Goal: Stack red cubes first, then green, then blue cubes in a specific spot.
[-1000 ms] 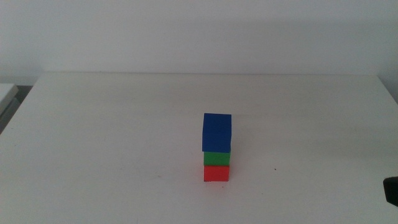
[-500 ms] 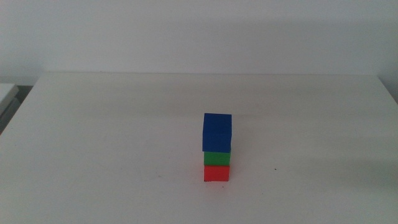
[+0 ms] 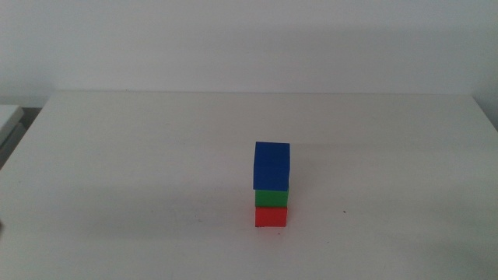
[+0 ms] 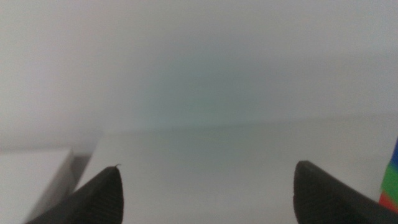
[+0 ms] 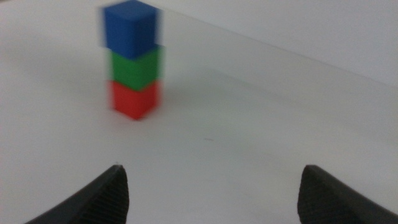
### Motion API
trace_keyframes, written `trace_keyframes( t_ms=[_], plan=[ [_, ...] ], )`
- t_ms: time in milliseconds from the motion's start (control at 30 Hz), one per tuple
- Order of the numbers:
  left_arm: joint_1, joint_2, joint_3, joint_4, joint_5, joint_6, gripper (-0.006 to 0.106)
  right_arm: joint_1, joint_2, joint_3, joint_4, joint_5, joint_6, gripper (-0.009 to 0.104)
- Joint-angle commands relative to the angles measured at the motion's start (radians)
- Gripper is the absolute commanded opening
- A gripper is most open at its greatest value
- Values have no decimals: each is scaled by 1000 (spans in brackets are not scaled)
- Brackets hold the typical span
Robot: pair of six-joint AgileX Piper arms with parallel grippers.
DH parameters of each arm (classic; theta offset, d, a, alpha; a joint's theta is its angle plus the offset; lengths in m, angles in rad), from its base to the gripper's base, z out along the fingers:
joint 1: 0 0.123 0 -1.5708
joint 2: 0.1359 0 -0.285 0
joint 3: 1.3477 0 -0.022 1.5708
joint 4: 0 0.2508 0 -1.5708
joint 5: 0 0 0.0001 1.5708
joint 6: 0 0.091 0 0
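In the middle view one stack stands on the white table: the red cube (image 3: 271,217) at the bottom, the green cube (image 3: 271,198) on it, and the blue cube (image 3: 271,164) on top. The specific spot is hidden under the stack. Just the tip of my left gripper shows at the middle view's left edge. In the right wrist view my right gripper (image 5: 214,186) is open and empty, well back from the red cube (image 5: 134,98), green cube (image 5: 136,67) and blue cube (image 5: 129,28). My left gripper (image 4: 208,186) is open and empty too, with only the edges of the three cubes (image 4: 390,180) showing.
A tiny dark dot (image 3: 343,211) marks the table to the right of the stack. A white object (image 3: 8,117) sits off the table's far left edge. The table's far edge meets a plain white wall.
The dark tip of the right gripper at the middle view's right edge one second ago has withdrawn out of view. The stack has not moved.
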Motion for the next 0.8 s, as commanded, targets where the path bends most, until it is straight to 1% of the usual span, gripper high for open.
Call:
trace_keyframes(
  t_ms=[0,133,200,267,333,367,533,767],
  plan=[
    [1,-7,86,-18,-90,2,94,-73,-2,28,-16,-36,-6,85],
    [1,-7,218,-23,-252,2,94,-231,-11,102,-19,-166,-6,85],
    [1,-7,276,-29,-301,2,94,-304,-12,147,-5,-230,-6,85],
    [1,-7,317,-37,-329,2,94,-376,-12,199,19,-273,-6,85],
    [1,-7,322,-37,-356,2,94,-428,-15,206,52,-311,-6,85],
    [1,-7,322,-37,-324,2,94,-450,-20,206,70,-297,-6,85],
    [1,-7,322,-39,-353,0,94,-518,-109,206,70,-333,-6,85],
    [1,-7,322,-37,-363,0,94,-530,-109,206,68,-341,-6,85]
  ],
)
